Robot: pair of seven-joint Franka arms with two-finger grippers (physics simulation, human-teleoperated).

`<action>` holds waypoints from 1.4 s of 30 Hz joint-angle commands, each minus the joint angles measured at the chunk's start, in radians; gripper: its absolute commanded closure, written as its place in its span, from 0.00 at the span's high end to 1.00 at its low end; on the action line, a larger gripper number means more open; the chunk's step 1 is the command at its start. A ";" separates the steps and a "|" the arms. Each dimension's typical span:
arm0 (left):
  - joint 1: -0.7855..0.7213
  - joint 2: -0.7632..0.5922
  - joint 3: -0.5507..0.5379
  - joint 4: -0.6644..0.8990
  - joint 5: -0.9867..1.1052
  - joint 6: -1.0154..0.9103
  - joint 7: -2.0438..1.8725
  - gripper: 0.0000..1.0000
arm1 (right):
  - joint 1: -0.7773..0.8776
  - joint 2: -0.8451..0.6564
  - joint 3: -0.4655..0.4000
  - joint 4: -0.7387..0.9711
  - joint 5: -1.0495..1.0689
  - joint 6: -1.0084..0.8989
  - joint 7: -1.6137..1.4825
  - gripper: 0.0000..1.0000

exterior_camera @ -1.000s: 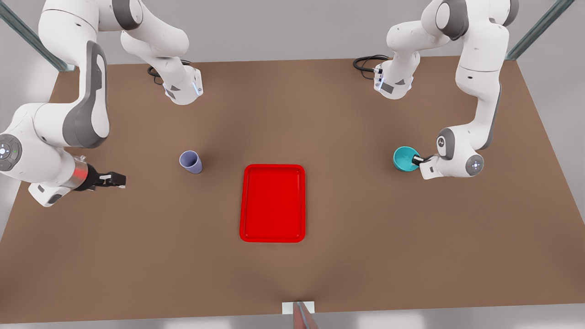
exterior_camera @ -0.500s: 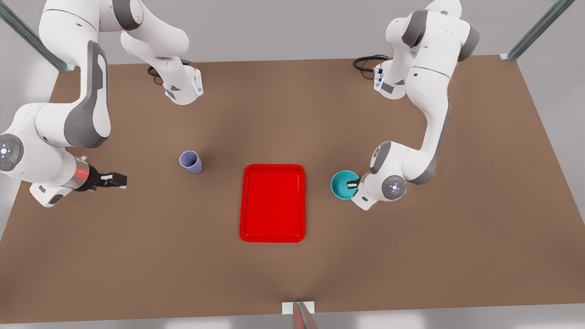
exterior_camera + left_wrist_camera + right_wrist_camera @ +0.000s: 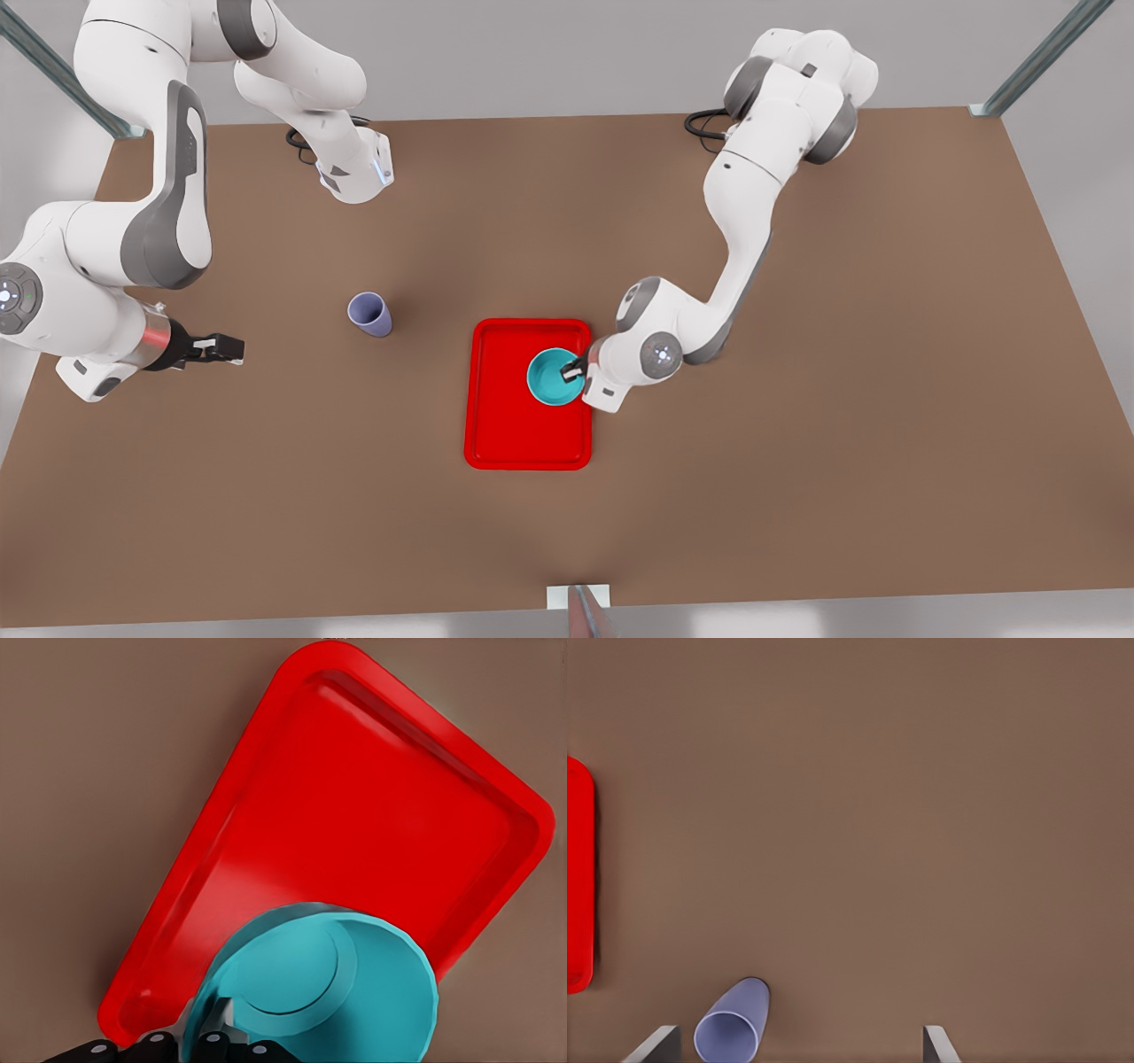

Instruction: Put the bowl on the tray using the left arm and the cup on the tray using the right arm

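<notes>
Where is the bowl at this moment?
In the front view the bowl is over the tray's right half, its rim gripped by the left gripper; the cup stands on the table left of the tray.

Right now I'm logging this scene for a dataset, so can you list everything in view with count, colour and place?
Smooth teal round bowl: one, teal, over the tray's side toward the front view's right, gripped at its rim.
Flat red rectangular tray: one, bright red, at the table's middle.
Lavender tapered cup: one, pale purple, upright on the table toward the front view's left of the tray, apart from it.
Brown table: one, brown, under everything.
Left gripper: one, black fingers, shut on the bowl's rim.
Right gripper: one, black, open, waiting toward the front view's left of the cup.
</notes>
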 commanded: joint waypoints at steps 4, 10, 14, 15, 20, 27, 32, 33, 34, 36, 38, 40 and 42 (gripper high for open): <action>-0.002 0.017 0.001 0.002 -0.095 -0.004 0.020 0.21 | 0.000 0.000 0.000 0.000 -0.001 0.000 0.000 1.00; -0.019 0.017 0.000 -0.001 -0.074 -0.061 0.008 0.21 | -0.106 0.043 0.006 0.028 0.092 -0.015 -0.233 1.00; -0.023 0.029 0.000 -0.002 -0.072 -0.050 0.023 0.64 | -0.106 0.044 0.008 0.029 0.092 -0.015 -0.232 1.00; -0.023 0.031 0.000 -0.002 -0.072 -0.050 0.025 0.82 | -0.106 0.044 0.008 0.029 0.092 -0.015 -0.230 1.00; -0.025 0.037 0.000 -0.001 -0.063 -0.050 0.030 0.96 | -0.104 0.043 0.011 0.031 0.092 -0.015 -0.219 1.00; 0.224 -0.299 0.046 0.007 0.334 -0.669 0.695 1.00 | -0.068 0.041 0.014 0.031 0.088 -0.015 -0.213 1.00; 0.310 -0.471 0.195 -0.004 0.426 -0.812 0.892 1.00 | 0.061 -0.006 0.012 -0.103 0.076 -0.029 0.121 1.00; 0.354 -0.555 0.184 -0.111 0.428 -0.728 0.896 1.00 | 0.066 -0.049 0.015 -0.187 0.075 0.014 0.156 1.00; 0.362 -0.583 0.182 -0.156 0.428 -0.677 0.896 1.00 | 0.104 -0.098 0.014 -0.271 0.073 0.031 0.244 1.00; 0.393 -0.618 0.182 -0.183 0.419 -0.677 0.909 1.00 | 0.141 -0.201 0.014 -0.457 0.073 0.124 0.314 1.00; 0.393 -0.615 0.181 -0.174 0.410 -0.693 0.906 1.00 | 0.207 -0.262 0.014 -0.560 0.072 0.187 0.396 1.00; 0.391 -0.615 0.178 -0.174 0.408 -0.723 0.907 1.00 | 0.204 -0.284 0.011 -0.627 0.072 0.219 0.396 1.00; 0.383 -0.612 0.161 -0.176 0.387 -0.726 0.907 1.00 | 0.192 -0.305 0.009 -0.704 0.070 0.248 0.396 1.00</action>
